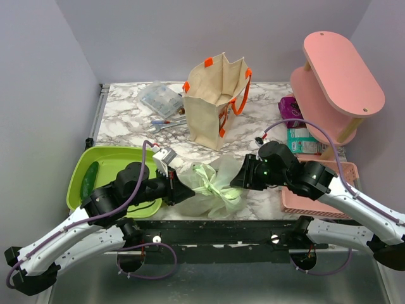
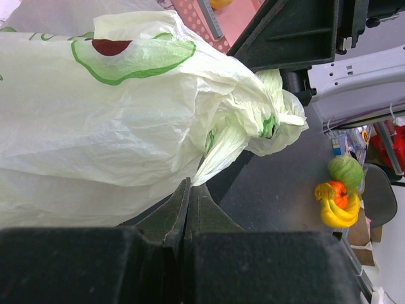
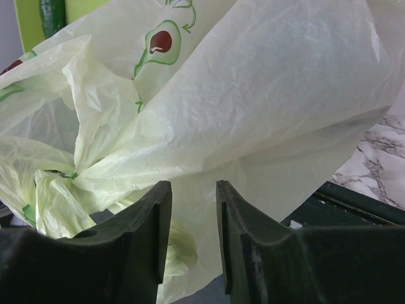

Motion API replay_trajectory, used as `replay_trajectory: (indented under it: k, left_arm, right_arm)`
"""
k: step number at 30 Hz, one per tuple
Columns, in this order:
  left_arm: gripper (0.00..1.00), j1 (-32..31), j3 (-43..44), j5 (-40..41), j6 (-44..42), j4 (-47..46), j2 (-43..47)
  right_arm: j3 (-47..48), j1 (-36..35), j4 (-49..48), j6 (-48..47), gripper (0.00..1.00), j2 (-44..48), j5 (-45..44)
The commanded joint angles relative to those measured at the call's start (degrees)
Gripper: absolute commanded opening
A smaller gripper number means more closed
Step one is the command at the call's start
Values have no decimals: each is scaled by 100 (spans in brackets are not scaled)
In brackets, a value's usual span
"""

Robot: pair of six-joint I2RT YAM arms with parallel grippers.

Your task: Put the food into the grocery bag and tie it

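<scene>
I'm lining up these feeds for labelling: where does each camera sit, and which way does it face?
Top: fixed above and behind the arms, looking down on the table; both arms show, left gripper and right gripper at the bag.
Left wrist: on the left arm, looking along its shut fingers, which pinch a bag strip.
Right wrist: on the right arm, looking past its parted fingers at the bag, toward the green tray.
Shared: all three show the bag.

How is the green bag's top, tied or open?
Tied, it seems: the grocery bag has its handles drawn into a knot at the gathered top.
</scene>
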State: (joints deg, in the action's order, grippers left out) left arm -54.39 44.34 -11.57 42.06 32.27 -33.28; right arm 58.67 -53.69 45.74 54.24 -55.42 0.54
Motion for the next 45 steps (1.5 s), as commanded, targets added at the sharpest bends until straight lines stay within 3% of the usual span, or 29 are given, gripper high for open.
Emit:
replay_trajectory:
  k: [1,3,6,9,11,17,26,28,31,40,45]
  left_arm:
    - [0,-17,22,84,-36,-39,48]
    - [0,-19,44,107,-67,-10,44]
    - [0,-15,77,128,-109,57,41]
    - [0,-13,83,138,-124,82,53]
    - [0,-19,88,146,-120,86,64]
    - [0,-19,84,155,-138,53,55]
    - [0,-19,61,138,-137,16,17]
    - [0,-19,62,138,-128,16,26]
    - [0,-19,84,106,-111,-2,44]
    - [0,-19,672,-357,51,636,106]
    - [0,-19,343,-69,259,1111,639]
  right_arm:
    - [66,-37,-139,84,36,40,263]
    - [49,-43,-165,126,31,56,357]
    - [46,-41,-189,139,31,66,519]
    - [163,-36,-42,89,51,53,566]
    - [275,-36,181,46,59,48,448]
    - [398,-41,520,24,59,159,234]
    - [235,-41,234,89,40,154,481]
    - [208,-41,193,65,32,146,483]
    - [239,-43,107,12,2,98,427]
    - [1272,-31,392,-641,1,-513,-1537]
    - [1245,-19,278,-634,1,-738,-2539]
